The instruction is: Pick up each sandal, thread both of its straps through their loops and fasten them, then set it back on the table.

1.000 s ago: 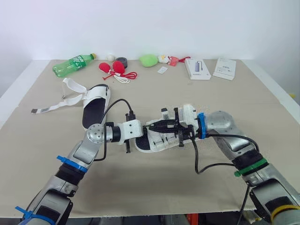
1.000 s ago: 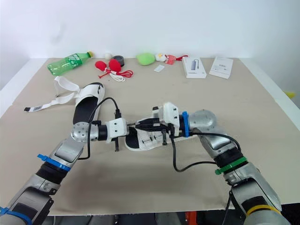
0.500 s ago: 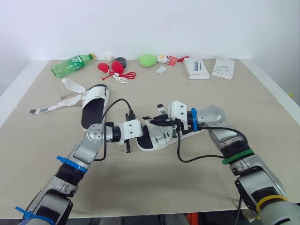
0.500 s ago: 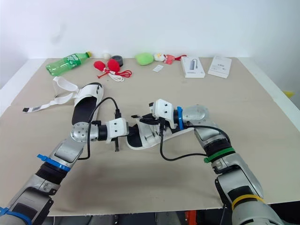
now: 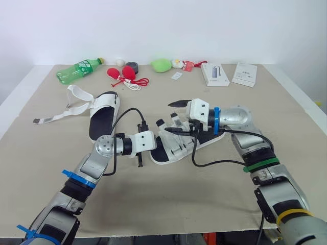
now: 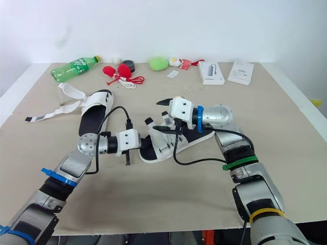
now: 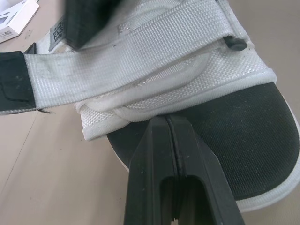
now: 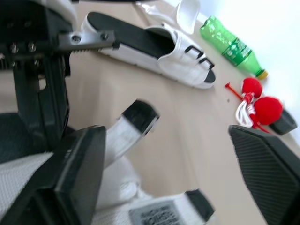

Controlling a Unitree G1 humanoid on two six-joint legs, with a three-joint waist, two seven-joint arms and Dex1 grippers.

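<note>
**Change over the last second.** The right pincer point(image 5: 175, 117) lay across the near sandal point(image 5: 173, 151) with its fingers among the straps. It has since opened and now hangs over the sandal's strapped end. The left pincer point(image 7: 165, 123) has kept its place at the sandal's edge, and the sandal has stayed near mid-surface.

**Right pincer.** The fingers are spread wide and grip nothing. One finger is raised high and the other sits low, just above the straps.

**Left pincer.** The fingers are pressed together. Their tips rest against the white webbing where it meets the black footbed. Whether any webbing is caught between them cannot be told.

**Near sandal.** It is white with a black footbed and lies on the surface point(image 5: 153, 199) between the two pincers. The end toward the robot's left touches the left pincer. Black-tipped strap ends point(image 5: 161, 122) stand up loose under the right pincer's spread fingers.

**Far sandal** point(image 5: 103, 116). It lies flat on the surface, further back and to the robot's left, well apart from both pincers. Its long white straps point(image 5: 76, 102) trail loose to the left.

**Back edge of the surface.** A green bottle point(image 5: 80, 70) lies on its side, with red balls point(image 5: 122, 74) on a cord just beside it.
</note>
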